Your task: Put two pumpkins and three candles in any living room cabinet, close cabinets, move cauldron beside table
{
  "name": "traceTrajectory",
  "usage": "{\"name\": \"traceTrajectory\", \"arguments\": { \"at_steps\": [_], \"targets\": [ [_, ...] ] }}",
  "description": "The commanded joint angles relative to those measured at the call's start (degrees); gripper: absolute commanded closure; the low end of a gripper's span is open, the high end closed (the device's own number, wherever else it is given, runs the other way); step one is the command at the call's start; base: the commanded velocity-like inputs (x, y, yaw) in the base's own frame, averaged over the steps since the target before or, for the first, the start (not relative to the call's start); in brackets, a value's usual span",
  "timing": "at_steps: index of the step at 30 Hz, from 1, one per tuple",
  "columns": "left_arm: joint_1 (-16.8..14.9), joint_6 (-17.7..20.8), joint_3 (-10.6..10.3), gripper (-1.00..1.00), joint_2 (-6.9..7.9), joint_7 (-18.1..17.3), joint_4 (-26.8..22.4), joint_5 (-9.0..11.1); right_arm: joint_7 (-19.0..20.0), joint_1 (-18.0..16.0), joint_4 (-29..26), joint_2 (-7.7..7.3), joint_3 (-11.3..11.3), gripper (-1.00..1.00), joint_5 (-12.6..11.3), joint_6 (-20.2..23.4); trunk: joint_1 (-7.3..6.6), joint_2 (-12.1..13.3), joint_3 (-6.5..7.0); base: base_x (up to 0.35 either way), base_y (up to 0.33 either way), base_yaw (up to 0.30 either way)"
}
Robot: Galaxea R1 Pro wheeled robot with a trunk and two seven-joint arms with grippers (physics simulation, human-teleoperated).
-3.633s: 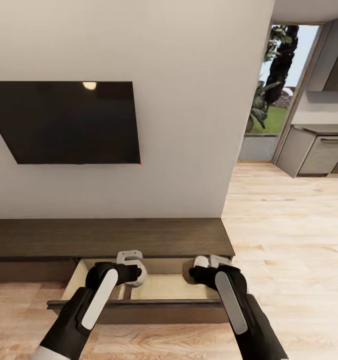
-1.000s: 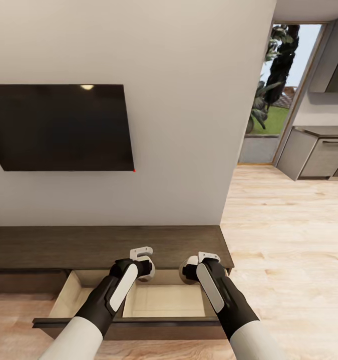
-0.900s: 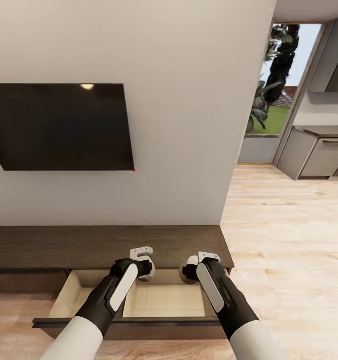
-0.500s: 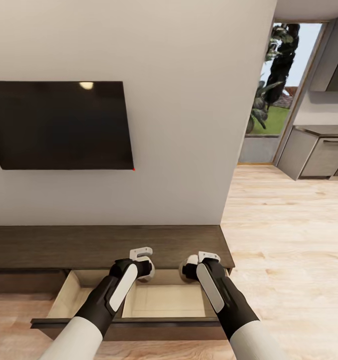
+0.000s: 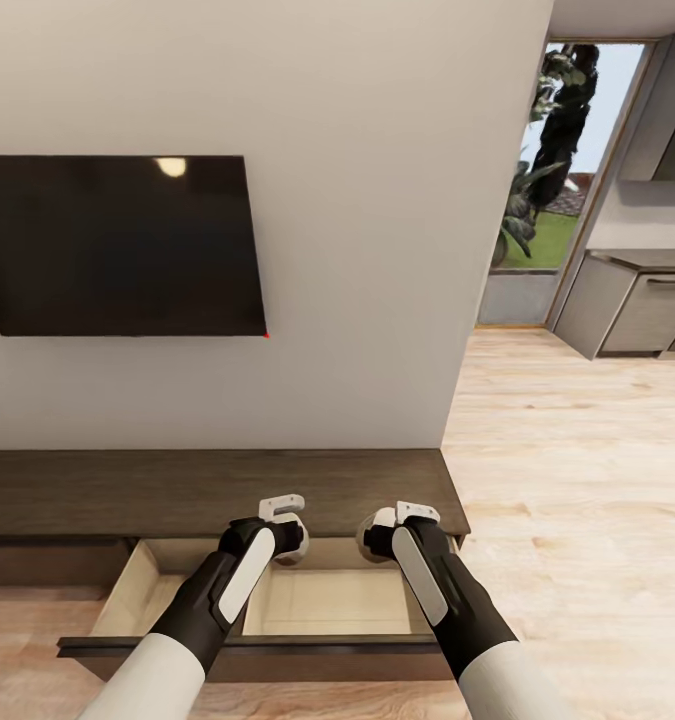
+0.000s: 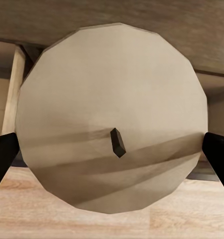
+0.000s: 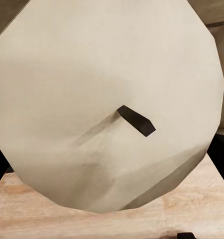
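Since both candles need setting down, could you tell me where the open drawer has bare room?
The drawer floor is bare between the two forearms and along its left wall. It is crowded at the back, where the left claw and right claw each grip a candle. The cabinet top behind is also bare.
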Motion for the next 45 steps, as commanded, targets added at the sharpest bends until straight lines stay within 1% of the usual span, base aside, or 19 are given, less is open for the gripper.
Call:
{"name": "traceTrajectory", "arguments": {
  "at_steps": [1, 16, 21, 22, 27, 30, 35, 45],
  "targets": [
    [0.0, 0.0, -0.1, 1.0, 0.02, 0.6, -0.1, 0.6, -0.5, 0.0, 0.0, 0.0, 0.1, 1.0, -0.6, 0.1, 0.24, -0.5, -0.26, 0.0, 0.0, 0.0],
    [0.0, -0.2, -0.2, 1.0, -0.01, 0.6, 0.0, 0.6, -0.5, 0.0, 0.0, 0.0, 0.1, 1.0, -0.6, 0.1, 3.53, -6.5, -2.95, 0.0, 0.0, 0.0],
    [-0.1, 0.2, -0.2, 1.0, -0.11, 0.7, 0.0, 0.6, -0.6, 0.0, 0.0, 0.0, 0.1, 1.0, -0.6, 0.1, 4.63, -8.5, -3.85, 0.0, 0.0, 0.0],
    [-0.1, 0.4, -0.2, 1.0, -0.13, 0.9, 0.0, 0.6, -0.6, 0.0, -0.1, 0.0, 0.1, 1.0, -0.6, 0.1, 4.85, -8.9, -4.03, 0.0, 0.0, 0.0],
    [0.0, 1.2, -0.1, 1.0, -0.72, 4.4, -0.1, 0.8, -0.8, 0.0, -0.2, 0.0, 0.1, 1.0, -0.7, 0.5, 5.95, -10.9, -4.93, 0.0, 0.0, 0.0],
    [0.0, 2.0, -0.1, 1.0, -0.96, 5.4, -0.1, 0.8, -0.9, -0.1, -0.3, 0.0, 0.1, 1.0, -0.9, 0.7, 6.61, -12.1, -5.47, 0.0, 0.0, 0.0],
    [0.0, 3.3, 0.0, 1.0, -1.27, 5.7, -0.1, 1.0, -1.1, -0.1, -0.4, 0.0, 0.1, 1.0, -1.2, 0.5, 7.7, -14.1, -6.37, 0.0, 0.0, 0.0],
    [0.0, 3.5, 0.0, 1.0, -1.3, 5.8, 0.0, 1.2, -1.2, -0.1, -0.3, 0.0, 0.1, 1.0, -1.3, 0.5, 9.9, -18.1, -8.16, 0.0, 0.0, 0.0]
  ]
}}
